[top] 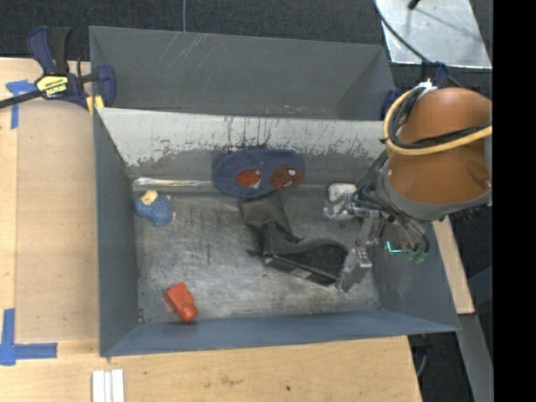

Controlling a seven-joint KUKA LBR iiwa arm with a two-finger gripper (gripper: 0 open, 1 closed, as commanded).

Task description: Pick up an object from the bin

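My gripper (342, 249) reaches into the right side of the bin and is open. One fingertip (333, 213) is near a small white piece (339, 193). The other fingertip (349, 283) is down at the right end of a black, flat, bent thing (301, 256) that lies in the middle right of the floor. The black thing's right end lies between the two fingers. Nothing is lifted.
A dark blue oval thing with red patches (255, 174) leans at the back wall. A small blue figure with a pale head (155, 209) lies at the left. An orange-red block (180, 301) sits at the front left. The arm's orange cover hangs over the right rim.
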